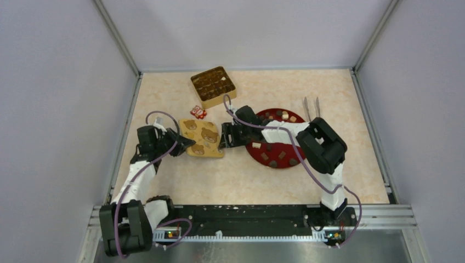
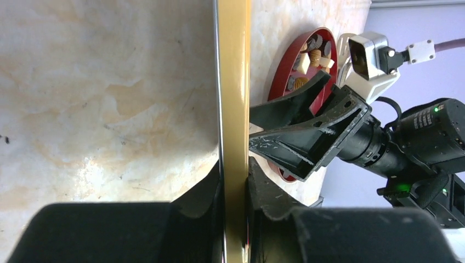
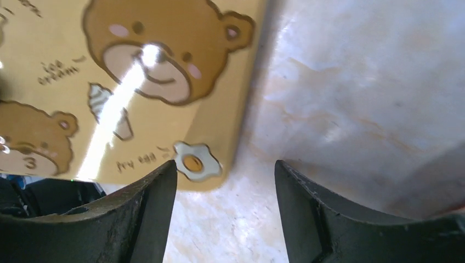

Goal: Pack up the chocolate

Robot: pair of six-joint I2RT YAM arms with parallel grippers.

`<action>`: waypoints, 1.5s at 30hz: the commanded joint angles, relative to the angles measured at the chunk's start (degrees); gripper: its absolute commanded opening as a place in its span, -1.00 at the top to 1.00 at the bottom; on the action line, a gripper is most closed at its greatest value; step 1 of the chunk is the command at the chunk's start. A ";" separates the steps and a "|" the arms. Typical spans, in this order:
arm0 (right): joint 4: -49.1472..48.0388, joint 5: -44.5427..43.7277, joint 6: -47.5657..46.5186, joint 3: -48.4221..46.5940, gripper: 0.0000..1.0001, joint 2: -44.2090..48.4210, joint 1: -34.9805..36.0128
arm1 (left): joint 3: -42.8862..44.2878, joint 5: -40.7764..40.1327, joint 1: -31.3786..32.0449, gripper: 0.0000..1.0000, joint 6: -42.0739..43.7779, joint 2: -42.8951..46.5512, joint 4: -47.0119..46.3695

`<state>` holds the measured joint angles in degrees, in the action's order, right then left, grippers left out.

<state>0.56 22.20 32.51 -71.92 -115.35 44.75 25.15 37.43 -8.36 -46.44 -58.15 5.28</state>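
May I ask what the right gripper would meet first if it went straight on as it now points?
Most likely the bear-printed lid: the open right gripper points at its edge, one corner just ahead. Height is unclear, so it might pass over it.

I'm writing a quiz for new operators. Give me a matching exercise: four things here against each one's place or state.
1 left gripper
2 right gripper
3 red plate
4 gold tin

A at the far side, chocolate inside
B shut on the bear lid at its edge
C open, beside the bear lid
D round, with loose pieces lying on it

Pairs: 1-B, 2-C, 3-D, 4-A
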 commanded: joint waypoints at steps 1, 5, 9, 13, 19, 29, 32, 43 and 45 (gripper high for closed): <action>3.29 -4.60 -1.72 0.91 -0.28 7.79 -2.47 | 7.64 -1.93 0.02 1.00 5.89 -1.43 5.15; 4.48 -8.91 -2.27 2.36 -0.28 14.20 -5.59 | 15.26 -1.82 -0.03 1.00 8.06 -4.20 9.46; 4.82 -14.49 -2.57 4.55 -0.28 20.92 -9.18 | 22.68 0.42 -0.25 1.00 8.07 -7.99 9.43; 4.78 -18.24 -3.40 6.35 -0.28 24.55 -11.44 | 29.12 3.28 -0.34 1.00 4.23 -12.05 3.37; 5.55 -19.25 -4.24 6.54 -0.28 25.70 -12.40 | 34.20 8.04 -0.34 1.00 -8.72 -21.39 -15.83; 5.86 -19.01 -6.44 2.48 -0.27 21.42 -12.60 | 39.60 3.37 1.88 1.00 -27.84 -41.38 -49.50; 5.26 -17.05 -6.53 -2.16 -0.27 17.56 -13.42 | 43.06 2.61 3.07 1.00 -31.87 -48.80 -55.60; 5.26 -14.69 -6.44 -13.40 -0.27 8.00 -16.00 | 52.44 -1.65 7.93 1.00 -37.56 -63.71 -63.02; 5.16 -13.90 -5.87 -16.61 -0.27 5.20 -17.00 | 52.05 -2.77 8.09 1.00 -36.22 -64.01 -61.71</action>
<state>7.31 7.16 26.74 -82.50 -106.19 29.45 74.85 37.54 -1.10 -83.92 -122.56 -51.51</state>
